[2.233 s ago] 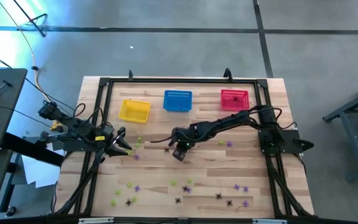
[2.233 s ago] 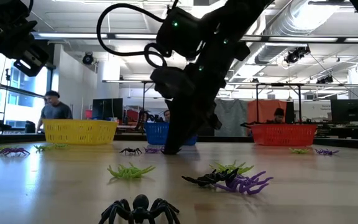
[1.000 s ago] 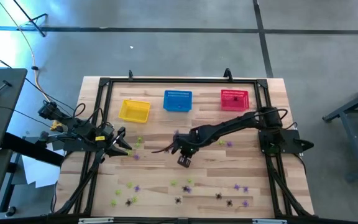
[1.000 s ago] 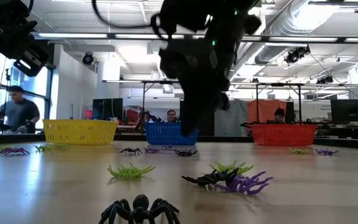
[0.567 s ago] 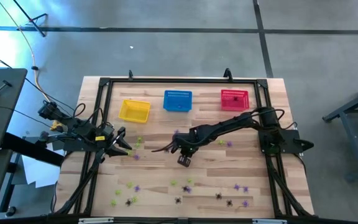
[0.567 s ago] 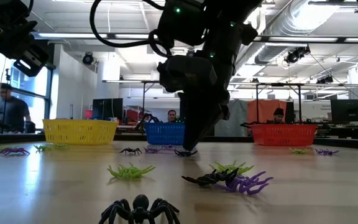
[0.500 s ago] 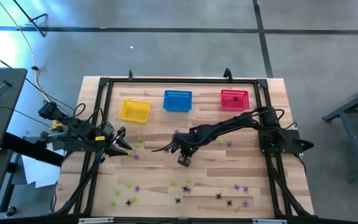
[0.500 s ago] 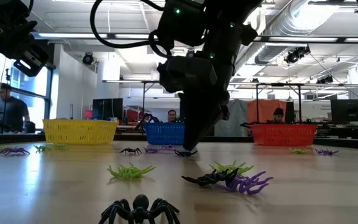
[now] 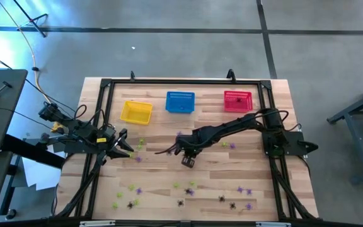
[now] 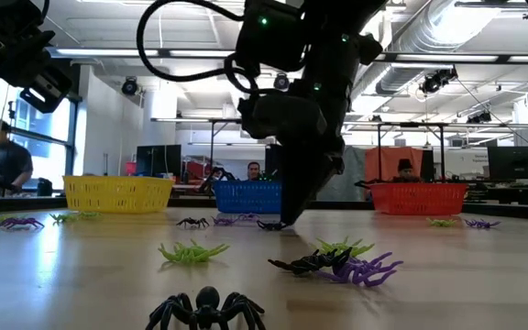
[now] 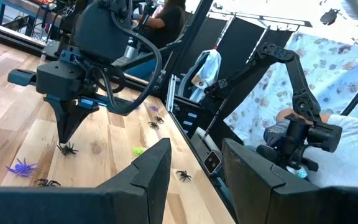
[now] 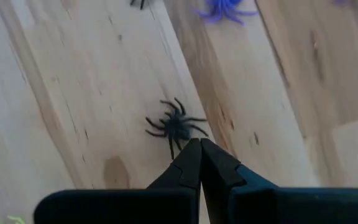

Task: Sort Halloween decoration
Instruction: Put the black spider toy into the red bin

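Tiny plastic spiders in purple, yellow-green and black lie scattered on the wooden table point(image 9: 232, 170). One black spider point(image 12: 176, 126) lies flat near the table's middle. My right gripper point(image 12: 199, 146) is shut and points steeply down, its tips right beside that spider point(image 10: 271, 225). My left gripper point(image 11: 194, 152) hovers open and level at the table's left edge, holding nothing. My right gripper comes from above, slanting, with its shut fingertips point(image 12: 191, 152) at the table surface, close against the black spider's legs point(image 12: 171, 148). I cannot tell whether they touch the spider. The spider lies flat on the wood.
A yellow basket point(image 9: 136, 111), a blue basket point(image 9: 180, 102) and a red basket point(image 9: 237, 100) stand in a row along the far side. More spiders lie near the front edge point(image 9: 188, 188) and by the left gripper point(image 9: 138, 146). People show in the room behind.
My right gripper, shut throughout, has shifted a little toward the table's right edge and settled with its tips beside the black spider. In the last half second it has kept nearly still. The spider has stayed where it was.
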`<state>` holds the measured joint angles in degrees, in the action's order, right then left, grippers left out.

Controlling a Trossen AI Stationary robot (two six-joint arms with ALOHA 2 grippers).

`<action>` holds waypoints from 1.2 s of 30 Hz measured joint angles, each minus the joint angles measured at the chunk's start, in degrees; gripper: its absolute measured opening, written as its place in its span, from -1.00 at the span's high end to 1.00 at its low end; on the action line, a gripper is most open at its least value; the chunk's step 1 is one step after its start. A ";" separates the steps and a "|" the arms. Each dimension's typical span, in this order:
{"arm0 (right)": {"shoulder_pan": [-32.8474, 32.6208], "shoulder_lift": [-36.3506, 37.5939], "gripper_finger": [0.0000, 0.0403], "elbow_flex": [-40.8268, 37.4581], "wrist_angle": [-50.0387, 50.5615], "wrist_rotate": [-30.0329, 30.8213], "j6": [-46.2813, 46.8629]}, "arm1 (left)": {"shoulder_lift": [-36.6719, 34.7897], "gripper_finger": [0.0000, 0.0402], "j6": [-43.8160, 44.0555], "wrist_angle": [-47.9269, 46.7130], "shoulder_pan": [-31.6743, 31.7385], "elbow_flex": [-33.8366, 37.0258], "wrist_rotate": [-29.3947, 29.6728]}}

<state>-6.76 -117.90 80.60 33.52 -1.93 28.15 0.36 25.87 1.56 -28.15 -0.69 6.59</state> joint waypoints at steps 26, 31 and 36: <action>-0.02 0.36 0.15 0.00 -5.51 0.05 3.35 | 0.00 0.34 0.00 -0.02 0.01 0.02 0.00; -0.42 0.10 0.15 0.00 -5.45 0.24 4.41 | -0.02 0.34 0.01 0.00 0.00 0.00 0.00; -1.52 -1.01 0.15 0.02 -5.55 0.39 4.43 | 0.00 0.34 0.00 0.00 0.00 0.01 0.00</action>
<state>-8.28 -118.90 80.62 27.97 -1.54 32.58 0.36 25.87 1.56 -28.15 -0.68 6.59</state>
